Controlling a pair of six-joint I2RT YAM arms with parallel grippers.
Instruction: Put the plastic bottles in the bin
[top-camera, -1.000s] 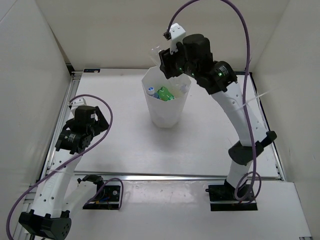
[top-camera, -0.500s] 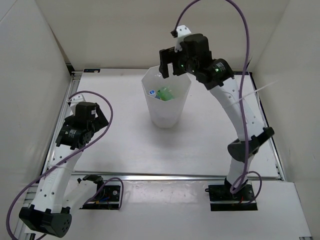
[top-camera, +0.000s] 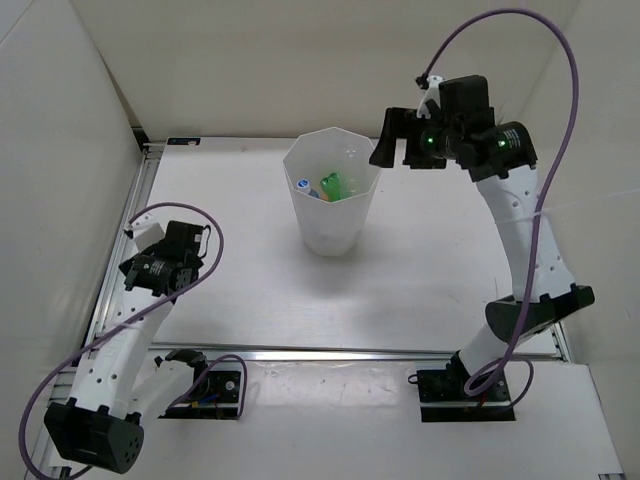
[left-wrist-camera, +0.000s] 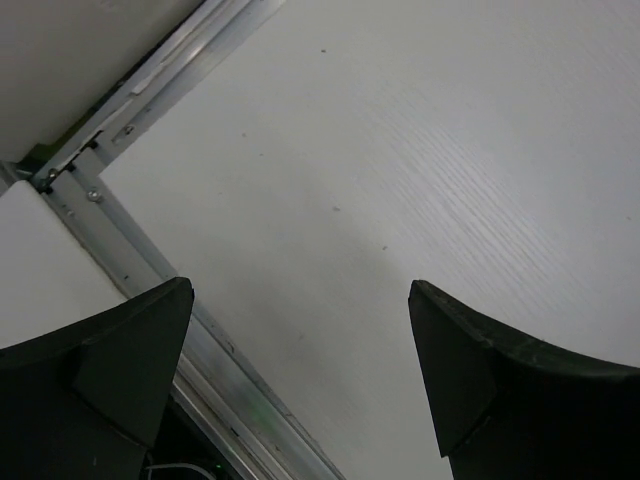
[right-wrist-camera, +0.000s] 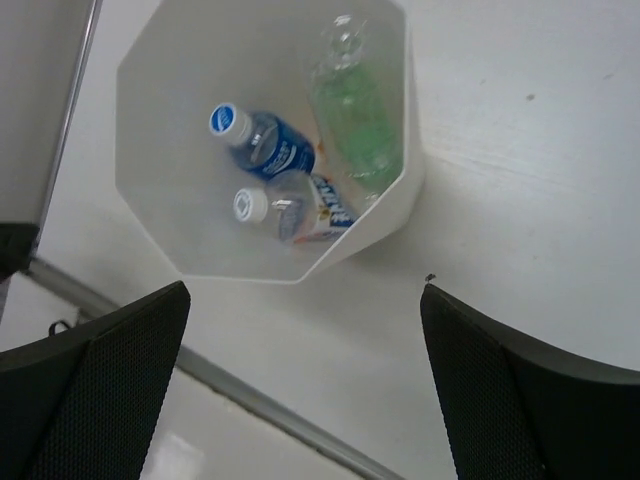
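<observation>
The white faceted bin (top-camera: 335, 232) stands upright at mid table. Inside the bin (right-wrist-camera: 165, 110) lie a blue-labelled bottle (right-wrist-camera: 268, 142), a small clear labelled bottle (right-wrist-camera: 300, 208) and a green bottle (right-wrist-camera: 358, 110) with a clear bottle lying over it. From above, the green bottle (top-camera: 332, 184) and a blue cap (top-camera: 303, 184) show. My right gripper (top-camera: 396, 153) hangs open in the air just right of the bin's rim, with nothing between its fingers (right-wrist-camera: 305, 290). My left gripper (top-camera: 160, 262) is open and low over the table's left side, also holding nothing (left-wrist-camera: 300, 295).
A metal rail (left-wrist-camera: 150, 265) runs along the table's left edge under the left gripper. Another rail (top-camera: 350, 352) marks the near edge. White walls enclose the table on the left, back and right.
The right gripper, shut on a clear bottle over the bin, opened, let the bottle go, and swung right, off the bin. The left arm drew slightly toward the near left.
</observation>
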